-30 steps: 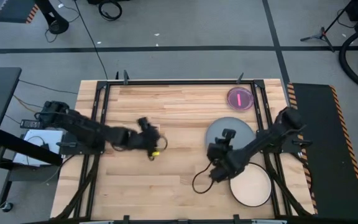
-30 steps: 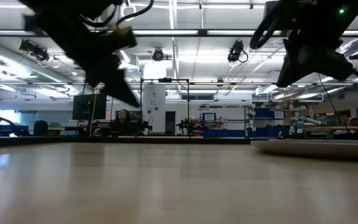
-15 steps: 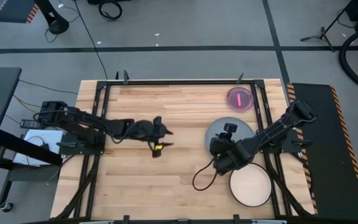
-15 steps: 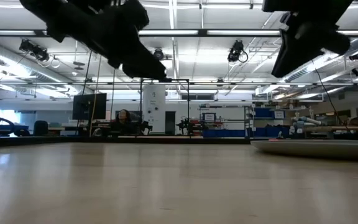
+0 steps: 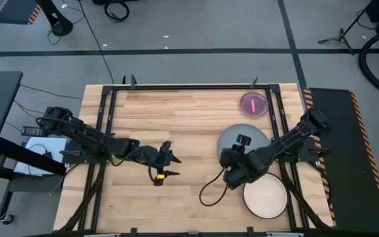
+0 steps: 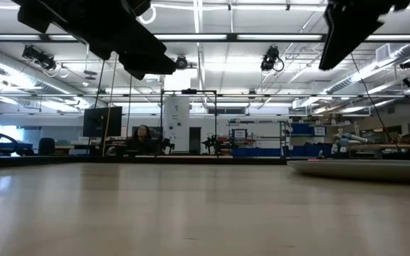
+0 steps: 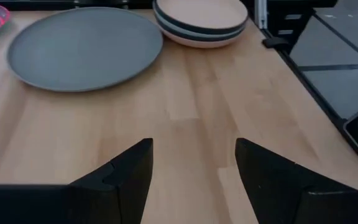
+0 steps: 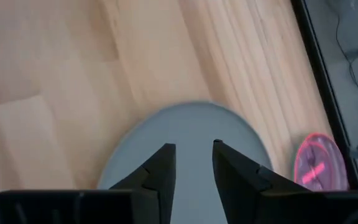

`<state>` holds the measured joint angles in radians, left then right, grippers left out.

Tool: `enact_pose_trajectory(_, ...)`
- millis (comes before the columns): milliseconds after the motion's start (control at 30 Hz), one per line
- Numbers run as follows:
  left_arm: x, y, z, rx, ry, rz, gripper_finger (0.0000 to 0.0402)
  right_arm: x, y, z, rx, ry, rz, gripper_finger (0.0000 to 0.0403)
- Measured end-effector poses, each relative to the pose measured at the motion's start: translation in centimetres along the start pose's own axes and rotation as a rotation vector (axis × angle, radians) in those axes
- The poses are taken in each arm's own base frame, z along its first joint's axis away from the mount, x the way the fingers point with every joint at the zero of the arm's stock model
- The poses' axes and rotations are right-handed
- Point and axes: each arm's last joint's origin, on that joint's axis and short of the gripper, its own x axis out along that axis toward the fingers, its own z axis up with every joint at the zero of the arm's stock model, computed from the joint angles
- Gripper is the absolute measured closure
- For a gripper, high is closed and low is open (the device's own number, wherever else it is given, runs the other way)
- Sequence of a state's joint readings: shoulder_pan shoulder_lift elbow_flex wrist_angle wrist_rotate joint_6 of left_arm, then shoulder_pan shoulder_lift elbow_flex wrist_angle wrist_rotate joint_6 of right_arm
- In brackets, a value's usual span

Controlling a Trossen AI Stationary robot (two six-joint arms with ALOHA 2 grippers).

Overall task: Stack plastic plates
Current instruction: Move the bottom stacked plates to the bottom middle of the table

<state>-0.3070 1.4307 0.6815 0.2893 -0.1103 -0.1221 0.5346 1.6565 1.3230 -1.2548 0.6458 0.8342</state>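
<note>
The large grey plate (image 5: 242,138) lies flat on the right half of the wooden table (image 5: 189,118), bare on top. Just nearer the front edge sits a stack of medium plates (image 5: 265,196) with a cream one uppermost; the left wrist view shows a dark plate (image 7: 199,30) sandwiched under that cream top and a pale pinkish one below, the stack close beside the grey plate but apart from it. Toward the far right corner rests a small translucent red-pink plate (image 5: 253,104), well apart from the others. In the low view the grey plate's rim (image 6: 361,169) shows at the right as a thin raised edge.

The right gripper (image 5: 241,141) hangs above the grey plate's near-left part, its fingers (image 8: 160,168) a narrow gap apart with nothing between them, the plate's surface visible below.

The left gripper (image 5: 166,158) hovers over bare wood left of centre, well apart from every plate, pointing toward them. Its fingers (image 7: 129,168) are spread wide and hold nothing.

A black cable (image 5: 209,194) hangs in a loop from the right gripper.
</note>
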Motion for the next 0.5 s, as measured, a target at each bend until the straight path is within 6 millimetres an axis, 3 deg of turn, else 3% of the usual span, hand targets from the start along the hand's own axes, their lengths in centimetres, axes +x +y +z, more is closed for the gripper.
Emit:
enact_pose_trajectory(133, -0.1, -0.9, -0.1, -0.009, -0.003, -0.029, 0.0169, -1.5, 1.4, 1.1, 0.003, 0.069, -0.002, 0.0294)
enact_pose_trajectory(300, -0.4, -2.5, 0.4, -0.001, -0.065, -0.083, 0.0169, -2.2, 4.6, 1.8, 0.000, 0.223, -0.012, 0.0304)
enact_pose_trajectory(500, -0.8, -4.4, 0.3, 0.043, -0.086, -0.147, 0.0169, -3.2, 8.2, 1.7, 0.142, 0.368, 0.073, 0.0302)
